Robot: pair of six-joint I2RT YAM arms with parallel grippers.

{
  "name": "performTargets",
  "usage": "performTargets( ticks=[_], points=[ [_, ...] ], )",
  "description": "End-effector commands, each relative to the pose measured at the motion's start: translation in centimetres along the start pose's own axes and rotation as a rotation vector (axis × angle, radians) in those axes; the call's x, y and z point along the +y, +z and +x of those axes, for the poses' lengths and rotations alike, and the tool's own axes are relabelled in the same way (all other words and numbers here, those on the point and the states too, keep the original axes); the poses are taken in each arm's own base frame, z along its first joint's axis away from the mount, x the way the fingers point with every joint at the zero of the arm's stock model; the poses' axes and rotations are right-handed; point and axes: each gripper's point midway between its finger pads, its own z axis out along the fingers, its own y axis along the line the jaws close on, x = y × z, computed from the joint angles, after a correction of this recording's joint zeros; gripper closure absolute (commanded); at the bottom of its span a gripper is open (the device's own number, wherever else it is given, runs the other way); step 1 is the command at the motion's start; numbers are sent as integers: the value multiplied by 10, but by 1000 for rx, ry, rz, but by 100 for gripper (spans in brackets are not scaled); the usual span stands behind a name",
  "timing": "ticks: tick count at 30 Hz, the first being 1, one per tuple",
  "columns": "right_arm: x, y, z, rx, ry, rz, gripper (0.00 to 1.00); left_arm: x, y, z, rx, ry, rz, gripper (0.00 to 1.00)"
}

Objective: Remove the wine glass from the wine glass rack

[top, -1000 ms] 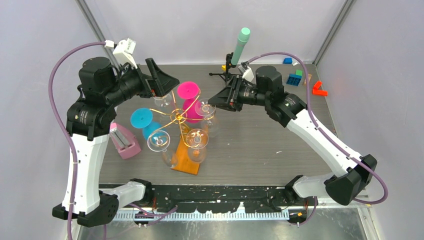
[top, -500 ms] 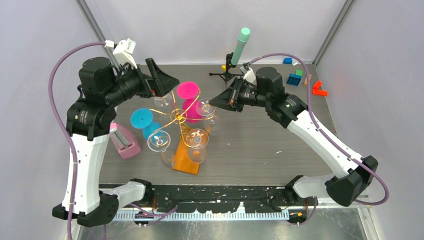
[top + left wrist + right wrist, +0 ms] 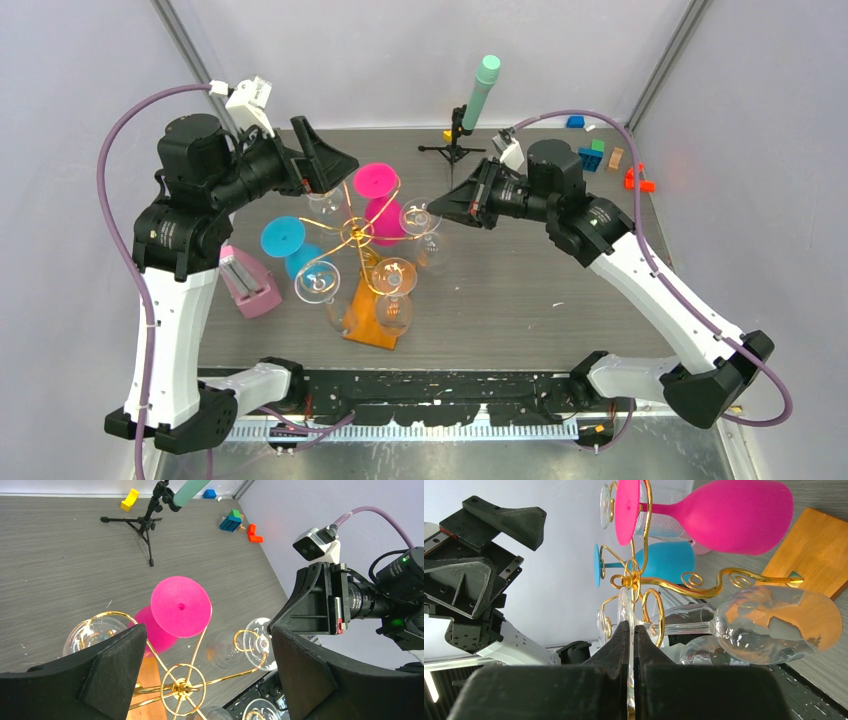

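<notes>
The gold wire wine glass rack point(image 3: 355, 232) stands mid-table on its orange base point(image 3: 366, 322), with several glasses hanging from it. My right gripper point(image 3: 436, 211) is shut on the thin foot of a clear wine glass point(image 3: 418, 217) on the rack's right arm. In the right wrist view my fingers point(image 3: 624, 640) pinch that foot edge-on, and the stem runs through a gold loop to the bowl point(image 3: 774, 625). My left gripper point(image 3: 328, 168) hovers open above the rack's back left. Its wrist view looks down on the rack hub point(image 3: 181, 684) and that glass's foot point(image 3: 257, 637).
A pink glass point(image 3: 375, 182), a blue glass point(image 3: 283, 238) and other clear glasses point(image 3: 392, 278) also hang on the rack. A black tripod with a mint cylinder point(image 3: 480, 90) stands behind. A pink object point(image 3: 250, 285) lies at the left, coloured blocks point(image 3: 590, 155) at the back right.
My right gripper has closed on the clear glass's foot and drawn a little to the right, the glass shifting with it. The left arm has stayed still.
</notes>
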Motion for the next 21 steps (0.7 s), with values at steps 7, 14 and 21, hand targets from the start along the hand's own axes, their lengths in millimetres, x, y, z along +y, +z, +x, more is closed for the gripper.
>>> performTargets(
  ticks=[7,14,21],
  points=[
    [39,-19,17,54,-39,-149,100,-8,-7,-6,-29,14,19,2],
    [42,-3,27,98,-50,-172,100,-8,-10,-5,-31,19,16,2],
    [49,13,11,29,-83,-185,100,-6,-14,-6,-40,31,2,2]
  ],
)
